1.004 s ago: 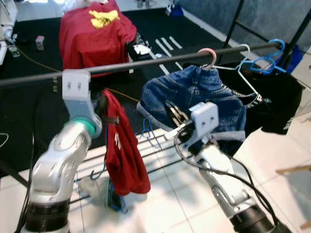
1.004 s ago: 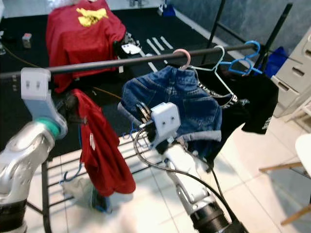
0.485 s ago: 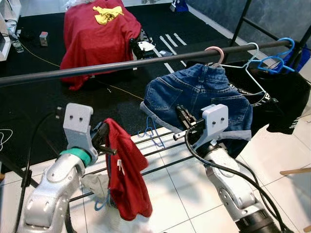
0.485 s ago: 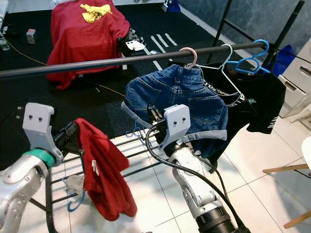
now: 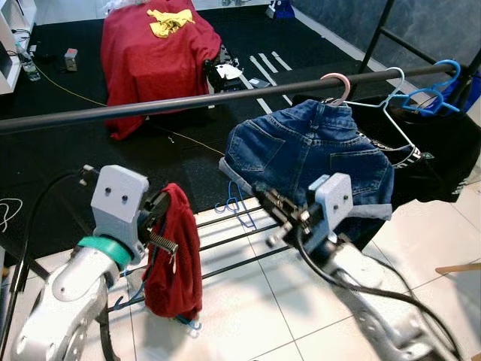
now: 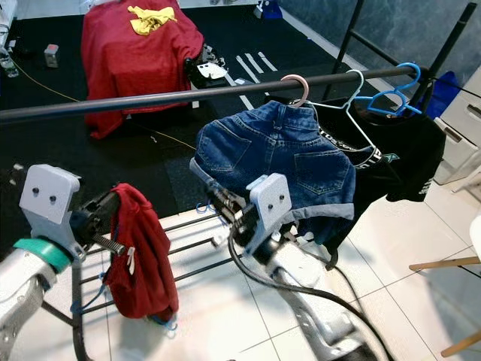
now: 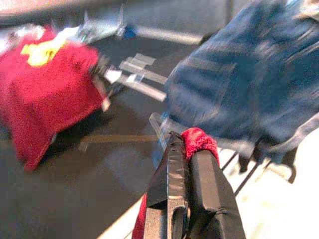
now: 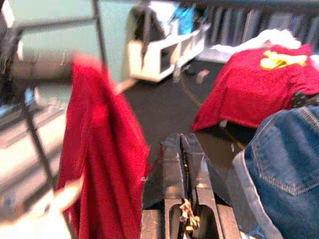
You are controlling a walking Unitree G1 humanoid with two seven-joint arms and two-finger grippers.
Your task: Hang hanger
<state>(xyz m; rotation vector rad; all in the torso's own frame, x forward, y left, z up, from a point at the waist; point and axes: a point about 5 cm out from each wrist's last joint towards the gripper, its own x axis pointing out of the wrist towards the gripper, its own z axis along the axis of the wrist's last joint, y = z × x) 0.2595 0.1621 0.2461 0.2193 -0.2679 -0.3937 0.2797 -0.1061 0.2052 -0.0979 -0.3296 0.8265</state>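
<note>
Left gripper (image 5: 167, 226) has its jaws clamped on a red shirt (image 5: 176, 259) on a blue hanger (image 5: 188, 323), dangling crumpled well below the black rail (image 5: 188, 101). Right gripper (image 5: 264, 201) sits jaws pressed together, empty, beside the denim shorts (image 5: 312, 154) on a pink hanger (image 5: 336, 84).

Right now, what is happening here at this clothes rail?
The robot stands at a black clothes rail with a hanger still to hang. Its left gripper is shut on a red garment, held below the rail and not yet hooked on it. The right gripper is shut and holds nothing, raised in front of denim shorts that already hang from a pink hanger. Beside them hangs a black shirt.
</note>
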